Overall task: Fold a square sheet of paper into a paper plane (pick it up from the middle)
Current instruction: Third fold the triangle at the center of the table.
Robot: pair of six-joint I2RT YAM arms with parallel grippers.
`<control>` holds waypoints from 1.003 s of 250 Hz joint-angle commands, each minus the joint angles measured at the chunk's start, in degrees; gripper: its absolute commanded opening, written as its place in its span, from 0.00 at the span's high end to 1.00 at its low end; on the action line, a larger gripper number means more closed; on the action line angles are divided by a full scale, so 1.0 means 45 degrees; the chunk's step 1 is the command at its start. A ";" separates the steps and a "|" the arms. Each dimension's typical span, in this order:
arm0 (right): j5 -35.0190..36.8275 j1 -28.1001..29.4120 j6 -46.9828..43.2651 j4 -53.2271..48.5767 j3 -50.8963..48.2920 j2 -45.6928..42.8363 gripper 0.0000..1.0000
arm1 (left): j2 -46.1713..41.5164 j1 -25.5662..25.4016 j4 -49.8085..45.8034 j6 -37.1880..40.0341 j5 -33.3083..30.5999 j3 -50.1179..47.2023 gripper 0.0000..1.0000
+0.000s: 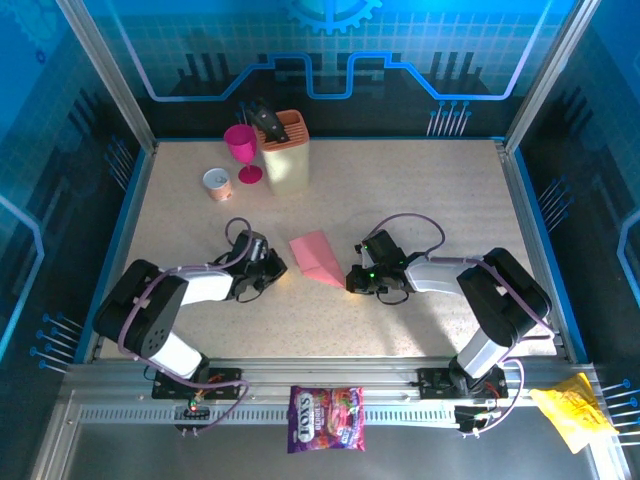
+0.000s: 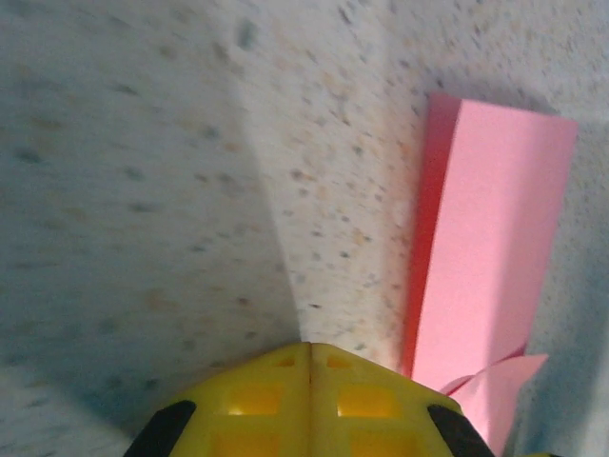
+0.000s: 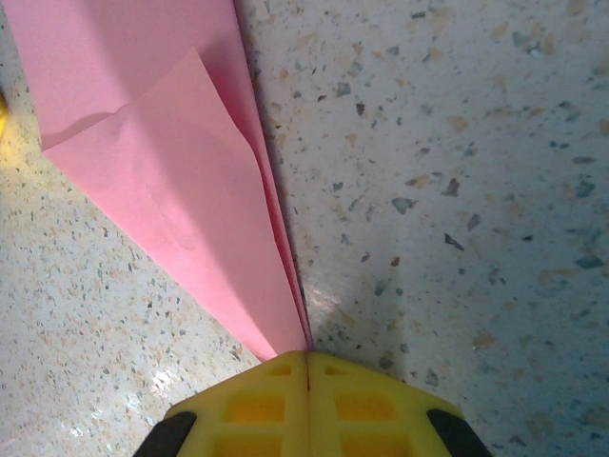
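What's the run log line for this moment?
paper plane: partly folded, on table | left jaws: shut, beside its edge | right jaws: shut at its pointed tip, grip unclear

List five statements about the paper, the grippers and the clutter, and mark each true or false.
1. The pink paper lies folded on the table between both grippers. True.
2. The left gripper is open. False: its fingers meet, so it is shut.
3. The paper's narrow tip reaches the shut right gripper. True.
4. The goblet lies on its side. False: it stands upright beside the knife block.
5. The candy bag sits beside the paper. False: it lies on the front rail, between the arm bases.
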 commanded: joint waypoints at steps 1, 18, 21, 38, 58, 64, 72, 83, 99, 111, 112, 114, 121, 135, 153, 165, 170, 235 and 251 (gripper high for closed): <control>0.2346 0.0111 -0.0058 -0.3483 -0.1113 0.1510 1.00 | -0.0682 0.0046 -0.2110 0.0811 -0.0791 -0.0047 1.00; 0.2340 0.0114 -0.0068 -0.3476 -0.1113 0.1489 1.00 | -0.0918 -0.0594 -0.2523 0.1046 -0.0648 0.0637 1.00; 0.2346 0.0112 -0.0072 -0.3484 -0.1113 0.1483 1.00 | -0.0936 -0.0736 -0.2574 0.1091 -0.0630 0.0784 1.00; 0.2336 0.0104 -0.0073 -0.3484 -0.1128 0.1466 1.00 | -0.0835 -0.1468 -0.2651 0.1317 -0.0492 0.1502 1.00; 0.2373 0.0131 -0.0029 -0.3454 -0.1131 0.1474 1.00 | -0.0385 -0.2252 -0.2489 0.1583 -0.0225 0.2305 0.98; 0.2381 0.0129 -0.0033 -0.3444 -0.1140 0.1462 1.00 | -0.0190 -0.2440 -0.2405 0.1642 -0.0134 0.2534 0.98; 0.2373 0.0126 -0.0019 -0.3438 -0.1145 0.1472 1.00 | 0.0096 -0.2656 -0.2262 0.1723 0.0048 0.2797 0.97; 0.2395 0.0131 -0.0019 -0.3427 -0.1166 0.1460 1.00 | 0.0545 -0.2876 -0.2037 0.1808 0.0284 0.3091 0.96; 0.2395 0.0151 -0.0019 -0.3407 -0.1167 0.1437 1.00 | 0.1188 -0.3076 -0.1812 0.1847 0.0492 0.3437 0.96; 0.2396 0.0151 0.0006 -0.3407 -0.1195 0.1404 1.00 | 0.1599 -0.3106 -0.1791 0.1878 0.0458 0.3549 0.96; 0.2400 0.0151 0.0015 -0.3407 -0.1193 0.1401 1.00 | 0.1629 -0.3107 -0.1790 0.1882 0.0458 0.3551 0.96; 0.2404 0.0170 0.0018 -0.3407 -0.1192 0.1399 1.00 | 0.1676 -0.3098 -0.1770 0.1886 0.0453 0.3553 0.96; 0.2414 0.0151 -0.0021 -0.3378 -0.1191 0.1391 1.00 | 0.1834 -0.3108 -0.1684 0.1891 0.0407 0.3516 0.96; 0.2394 0.0152 -0.0014 -0.3407 -0.1213 0.1342 1.00 | 0.2091 -0.3108 -0.1792 0.2137 0.0156 0.3465 0.96; 0.2323 0.0149 -0.0014 -0.3407 -0.1250 0.1197 1.00 | 0.2372 -0.3050 -0.2007 0.2323 -0.0192 0.3316 0.97; 0.2277 0.0141 -0.0025 -0.3479 -0.1266 0.0975 1.00 | 0.2542 -0.3020 -0.2020 0.2359 -0.0305 0.3175 0.98; 0.2267 0.0131 -0.0031 -0.3540 -0.1269 0.0838 1.00 | 0.2626 -0.3012 -0.2073 0.2360 -0.0402 0.3132 0.99; 0.2235 -0.0171 0.0115 -0.5352 -0.1041 -0.3203 0.81 | 0.2878 -0.2972 -0.1729 0.1386 -0.0941 0.2107 1.00; 0.2147 -0.0172 0.0360 -0.5594 -0.0996 -0.4118 0.82 | 0.2739 -0.2972 -0.1709 0.0852 -0.1070 0.1812 1.00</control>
